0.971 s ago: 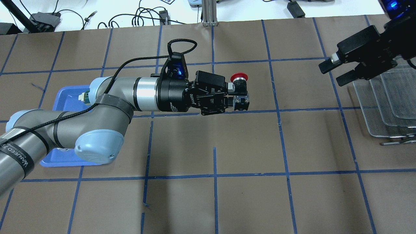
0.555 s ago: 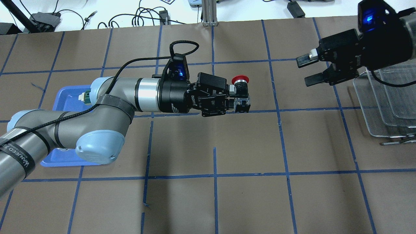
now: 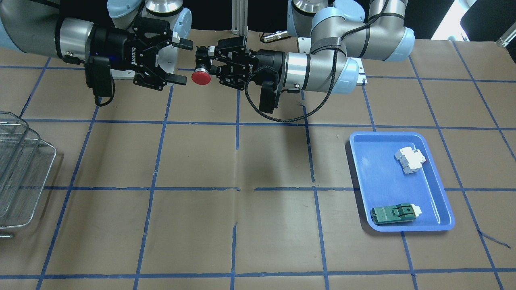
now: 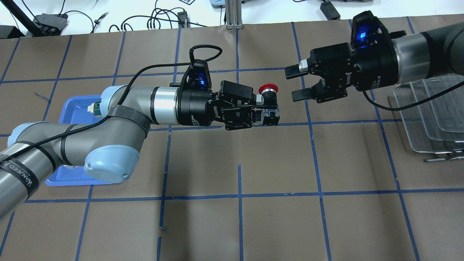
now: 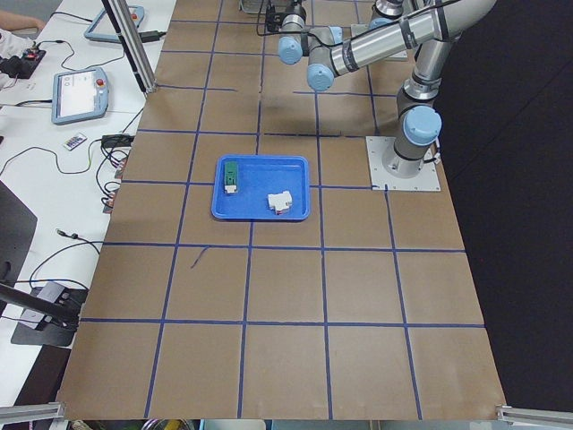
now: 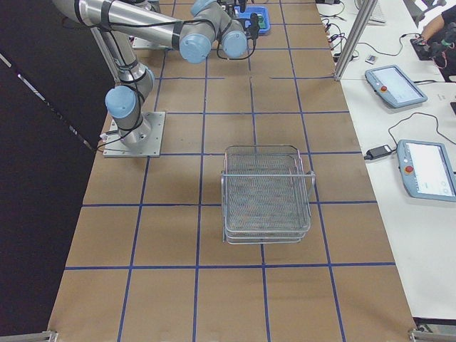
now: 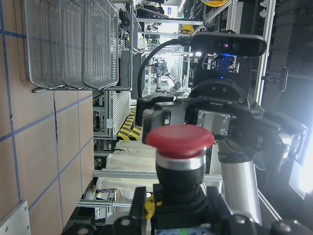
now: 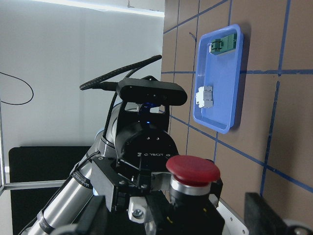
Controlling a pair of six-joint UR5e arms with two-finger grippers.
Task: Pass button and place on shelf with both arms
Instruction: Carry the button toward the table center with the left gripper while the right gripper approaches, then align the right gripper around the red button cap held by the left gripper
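Note:
My left gripper point(image 4: 262, 107) is shut on the black body of the button point(image 4: 268, 89) and holds it in mid-air over the table's middle, red cap toward the far side. My right gripper point(image 4: 294, 84) is open, level with the button, a short gap to its right, not touching. In the front-facing view the red cap point(image 3: 200, 77) sits just beside the open right gripper point(image 3: 182, 61). The left wrist view shows the cap point(image 7: 180, 138) close up. The wire shelf point(image 4: 417, 145) stands at the table's right edge, but at the left in the front-facing view point(image 3: 40, 141).
A blue tray point(image 3: 375, 169) on the robot's left side holds a white breaker block point(image 3: 410, 159) and a green flat module point(image 3: 394, 213). The tray is partly hidden under my left arm in the overhead view point(image 4: 74, 108). Brown paper with blue tape lines covers the table.
My right arm has swung left from above the shelf toward the button, its gripper staying open. My left arm and the button have barely moved.

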